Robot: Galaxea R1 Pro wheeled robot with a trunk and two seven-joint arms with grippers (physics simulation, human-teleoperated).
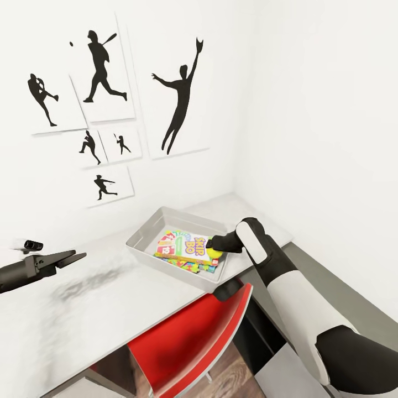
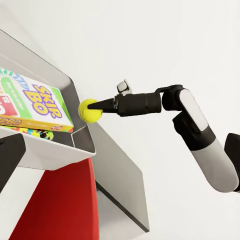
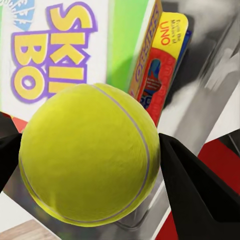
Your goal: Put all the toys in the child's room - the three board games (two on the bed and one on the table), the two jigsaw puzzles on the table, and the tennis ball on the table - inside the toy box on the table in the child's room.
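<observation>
Nearest the robot, a glossy red plastic chair (image 1: pixel 193 331) is tucked under the pale grey worktop (image 1: pixel 83 309), and the white-and-black right arm reaches over it toward the tray. At its end the right hand (image 1: pixel 218 249) pinches a fuzzy yellow-green tennis ball (image 3: pixel 90 160) between its two black fingers (image 3: pixel 192 185), one pressed to each side, so the ball sits firmly at the fingertips. The arm holds it low over the near right corner of the shallow grey metal toy box (image 1: pixel 145 229), just above the rim; that looks like a position chosen for letting the ball fall inside rather than roll off the worktop. The ball is bright and round, with a thin pale seam curving across its nap. Beneath and beyond it lies a stack of boxed games, topped by a colourful Skip-Bo box (image 1: pixel 185 246), with a red-and-yellow box (image 3: pixel 160 75) edge-on beside it. To the left, the left hand (image 1: pixel 69 258) hovers idle over bare worktop, its dark fingers wide open and holding nothing. Farthest off, black silhouette prints of ball players (image 1: pixel 105 72) hang on the white wall.
</observation>
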